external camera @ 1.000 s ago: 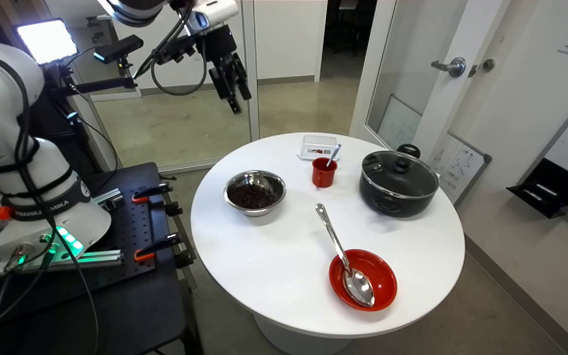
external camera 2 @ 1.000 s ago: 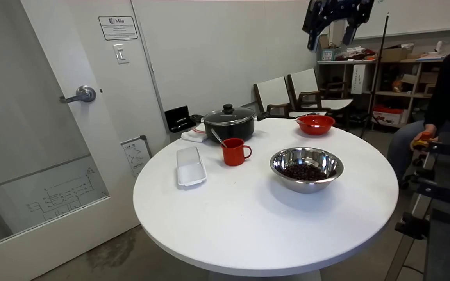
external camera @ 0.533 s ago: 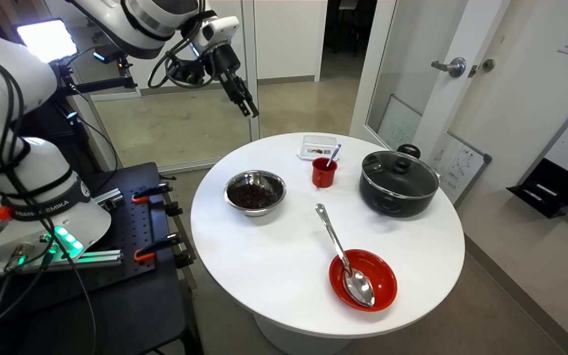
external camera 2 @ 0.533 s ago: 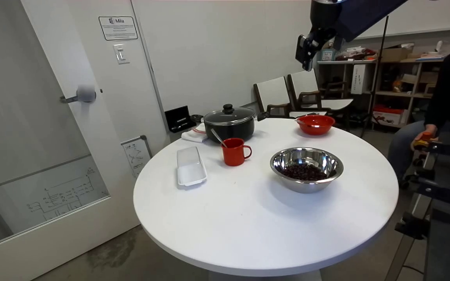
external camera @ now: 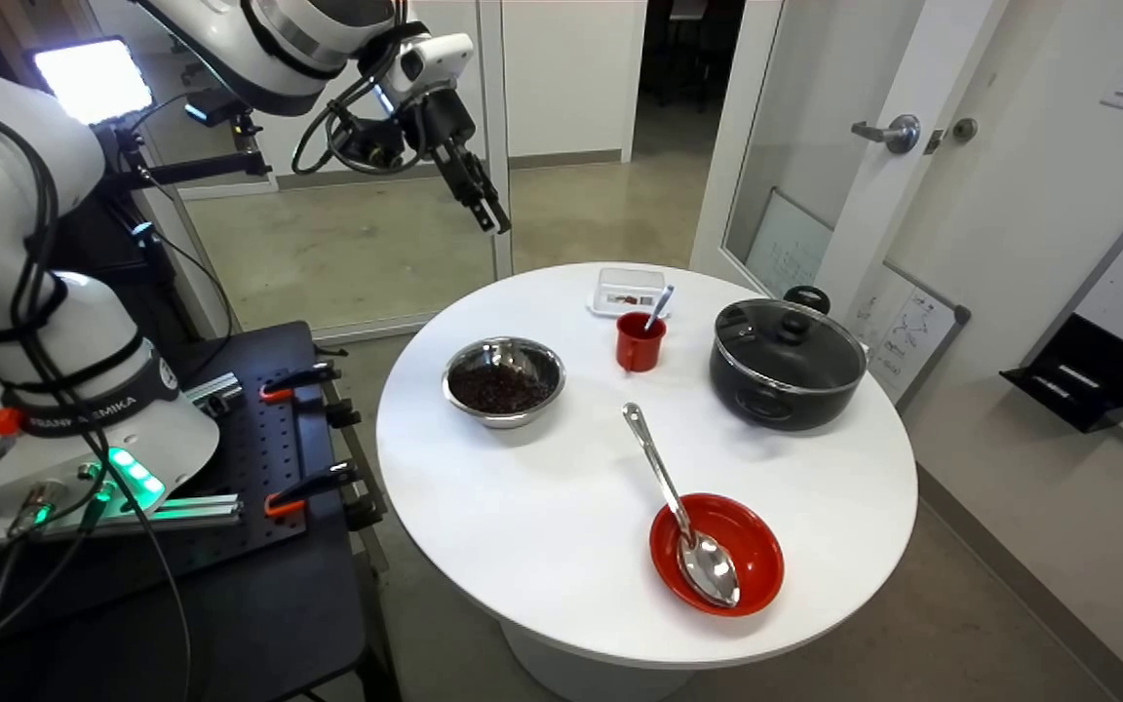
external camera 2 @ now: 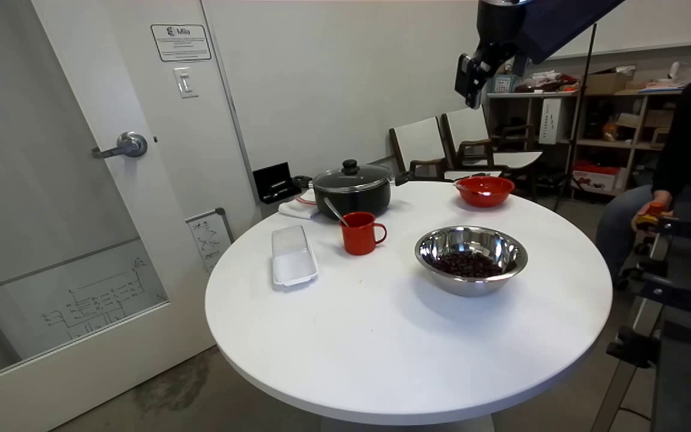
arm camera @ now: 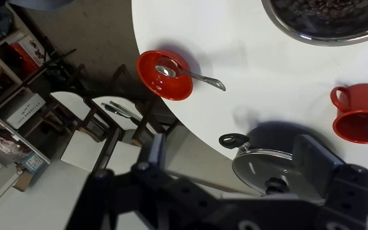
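Note:
My gripper [external camera: 491, 222] hangs in the air above the far side of the round white table, angled downward, touching nothing. Its fingers [arm camera: 153, 151] stand wide apart in the wrist view, with only a distant view of the lidded black pot [arm camera: 260, 172] between them. Nearest below it in an exterior view is a steel bowl [external camera: 505, 419] of dark beans. A red mug [external camera 2: 358, 235] with a utensil leaning in it stands beside a white plastic container [external camera 2: 293, 264]. Toward the other edge, a metal spoon [external camera: 659, 466] rests in a red bowl [external camera: 761, 570], its handle over the rim.
The table [external camera: 522, 507] stands beside the black robot bench [external camera: 181, 624]. A folded cloth [external camera 2: 296, 208] lies by the pot. White chairs [external camera 2: 420, 144] and shelves stand beyond. A person [external camera 2: 687, 138] sits at the picture's edge. A glass door [external camera: 805, 127] is near the table.
Over the first half second my gripper came lower and turned, showing its jaws edge-on in an exterior view. Since then it has barely moved. The things on the table stay put.

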`<state>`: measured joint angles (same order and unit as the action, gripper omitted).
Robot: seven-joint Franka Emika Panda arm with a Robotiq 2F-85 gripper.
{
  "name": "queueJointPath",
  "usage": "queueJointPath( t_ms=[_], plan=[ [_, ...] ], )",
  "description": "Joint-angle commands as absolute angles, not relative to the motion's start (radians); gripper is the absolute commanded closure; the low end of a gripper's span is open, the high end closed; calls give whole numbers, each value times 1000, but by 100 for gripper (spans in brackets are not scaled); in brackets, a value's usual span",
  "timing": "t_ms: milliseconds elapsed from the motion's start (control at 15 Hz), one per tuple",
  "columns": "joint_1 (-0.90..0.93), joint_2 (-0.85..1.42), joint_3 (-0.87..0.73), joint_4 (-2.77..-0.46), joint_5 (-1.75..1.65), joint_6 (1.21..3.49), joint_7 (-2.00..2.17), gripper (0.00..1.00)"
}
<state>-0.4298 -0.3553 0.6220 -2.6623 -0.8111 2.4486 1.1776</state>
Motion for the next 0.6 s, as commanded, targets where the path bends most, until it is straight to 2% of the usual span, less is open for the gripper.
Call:
queueJointPath(
  t_ms=[0,267,533],
  plan=[
    [-337,-277,505,-2619,-1004,2382,1317,0],
    [-245,-136,314,-2514,-1173,2328,1417,0],
    [-156,28,123,-2399,-1003,2436,1210,0]
  ],
)
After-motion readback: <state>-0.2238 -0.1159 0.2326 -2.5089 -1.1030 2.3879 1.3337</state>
